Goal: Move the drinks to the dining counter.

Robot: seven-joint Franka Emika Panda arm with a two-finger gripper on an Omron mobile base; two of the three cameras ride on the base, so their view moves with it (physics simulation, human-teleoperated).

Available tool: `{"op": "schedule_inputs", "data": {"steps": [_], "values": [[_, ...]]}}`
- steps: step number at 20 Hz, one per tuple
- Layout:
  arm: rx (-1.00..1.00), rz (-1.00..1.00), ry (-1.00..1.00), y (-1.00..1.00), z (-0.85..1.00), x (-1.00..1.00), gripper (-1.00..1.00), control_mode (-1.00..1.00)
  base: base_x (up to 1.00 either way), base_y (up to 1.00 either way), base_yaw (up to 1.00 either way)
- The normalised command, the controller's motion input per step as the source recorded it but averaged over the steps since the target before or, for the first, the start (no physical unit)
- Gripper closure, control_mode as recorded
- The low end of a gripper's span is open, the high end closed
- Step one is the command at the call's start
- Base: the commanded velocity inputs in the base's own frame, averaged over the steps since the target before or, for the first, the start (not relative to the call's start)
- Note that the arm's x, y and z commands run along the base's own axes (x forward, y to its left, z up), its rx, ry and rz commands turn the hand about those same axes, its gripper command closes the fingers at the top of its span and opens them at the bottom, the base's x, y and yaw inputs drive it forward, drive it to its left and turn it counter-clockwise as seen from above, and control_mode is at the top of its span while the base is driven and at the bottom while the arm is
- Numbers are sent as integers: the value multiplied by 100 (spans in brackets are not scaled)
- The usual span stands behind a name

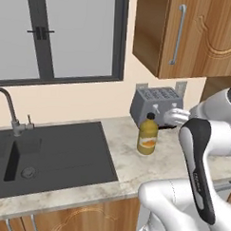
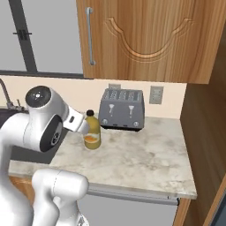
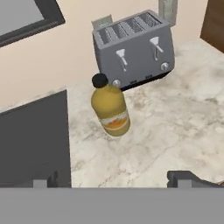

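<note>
An orange-juice bottle (image 1: 148, 136) with a black cap stands upright on the marble worktop (image 1: 129, 170), just in front of the grey toaster. It appears in the right base view (image 2: 92, 131) and near the middle of the hand view (image 3: 111, 107). My gripper (image 3: 116, 180) hovers above and short of the bottle, open, its two dark fingertips (image 3: 189, 177) wide apart with nothing between them. The white hand (image 2: 77, 122) sits close to the bottle's left side in the right base view. The dining counter is out of view.
A grey toaster (image 1: 155, 106) stands against the wall behind the bottle. A black sink (image 1: 44, 154) with a faucet (image 1: 10, 109) lies to the left. A wooden wall cabinet (image 2: 145, 39) hangs overhead, and a wooden side panel (image 2: 205, 132) bounds the worktop's right end.
</note>
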Motion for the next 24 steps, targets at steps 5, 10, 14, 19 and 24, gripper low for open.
{"op": "schedule_inputs", "data": {"steps": [5,10,14,19,24], "values": [[0,23,25,31,0,3,-100,-100,0,0,0],[0,5,17,23,0,6,-100,-100,0,0,0],[-10,0,0,8,-19,3,-100,-100,0,0,0],[-14,0,0,4,-41,11,-100,-100,0,0,0],[-7,0,-6,0,-29,8,-100,-100,0,0,0]]}}
